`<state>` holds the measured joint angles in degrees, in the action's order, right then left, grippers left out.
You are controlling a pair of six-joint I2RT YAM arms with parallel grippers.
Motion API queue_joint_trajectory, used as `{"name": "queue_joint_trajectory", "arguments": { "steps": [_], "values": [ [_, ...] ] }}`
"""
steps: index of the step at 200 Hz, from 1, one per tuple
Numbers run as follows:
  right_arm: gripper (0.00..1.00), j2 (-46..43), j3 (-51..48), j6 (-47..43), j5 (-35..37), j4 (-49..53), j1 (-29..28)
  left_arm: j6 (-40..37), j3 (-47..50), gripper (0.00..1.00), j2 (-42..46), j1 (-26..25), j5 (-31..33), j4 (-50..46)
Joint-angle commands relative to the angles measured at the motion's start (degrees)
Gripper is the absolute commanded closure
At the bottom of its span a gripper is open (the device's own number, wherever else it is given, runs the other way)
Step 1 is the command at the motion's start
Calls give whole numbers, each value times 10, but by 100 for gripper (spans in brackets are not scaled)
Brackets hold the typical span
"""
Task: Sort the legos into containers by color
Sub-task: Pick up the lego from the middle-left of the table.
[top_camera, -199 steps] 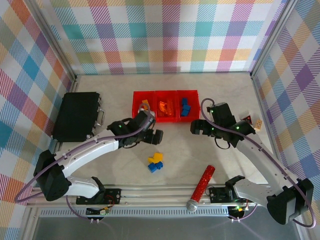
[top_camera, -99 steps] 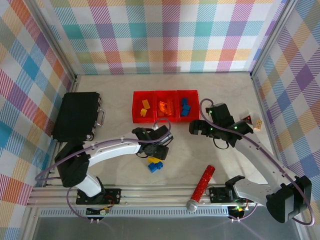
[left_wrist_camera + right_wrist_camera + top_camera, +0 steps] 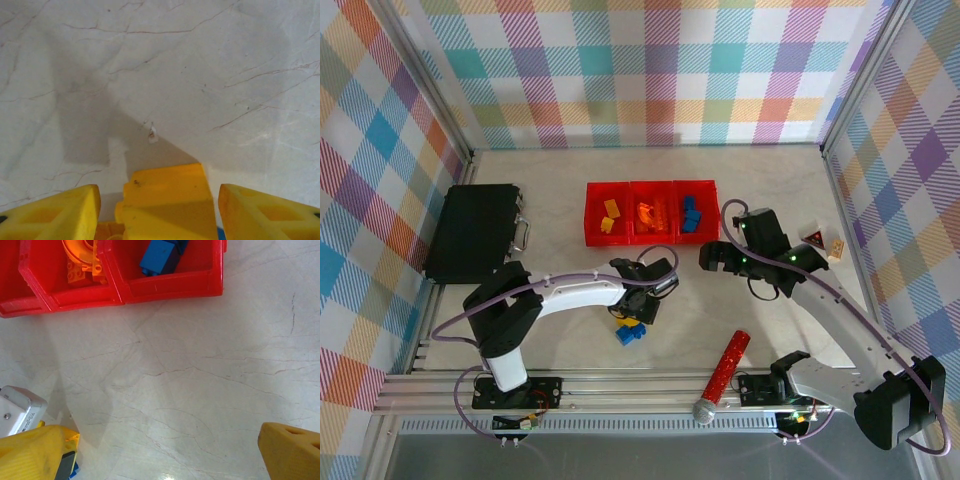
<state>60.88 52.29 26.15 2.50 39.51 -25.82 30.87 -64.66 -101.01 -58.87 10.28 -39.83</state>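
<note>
- Left end effector (image 3: 638, 306) has swung from the bins (image 3: 630, 240) down to the loose pile on the desk (image 3: 550, 170).
- Its jaws, narrower than before, straddle one yellow brick (image 3: 165, 195) but are not yet clenched.
- Right end effector (image 3: 715, 257) stays released and empty.
- Three bins hold legos (image 3: 655, 212) by color, with two yellow ones at left.
- Two blue bricks (image 3: 625, 336) lie loose.

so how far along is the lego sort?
Done: legos sit sorted by colour in the three containers. In hand: left tool straddles a yellow lego on the table, jaws not yet touching it. Left: that one and the blue legos beside it. Right tool open, empty.
</note>
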Motion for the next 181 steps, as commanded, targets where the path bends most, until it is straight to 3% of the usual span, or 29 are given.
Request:
{"name": "queue_joint_trajectory", "arguments": {
  "steps": [1,79,121,181],
  "values": [
    [1,-9,-7,-6,5,4,3,15,-4,40,-14,-5,-10,19],
    [1,-14,-9,-9,16,7,3,29,-6,60,-36,-1,2,17],
    [1,-15,-8,-9,20,7,4,28,-12,70,8,8,32,11],
    [1,-7,-6,-8,20,0,3,2,-51,75,83,81,74,-1]
  ]
}}
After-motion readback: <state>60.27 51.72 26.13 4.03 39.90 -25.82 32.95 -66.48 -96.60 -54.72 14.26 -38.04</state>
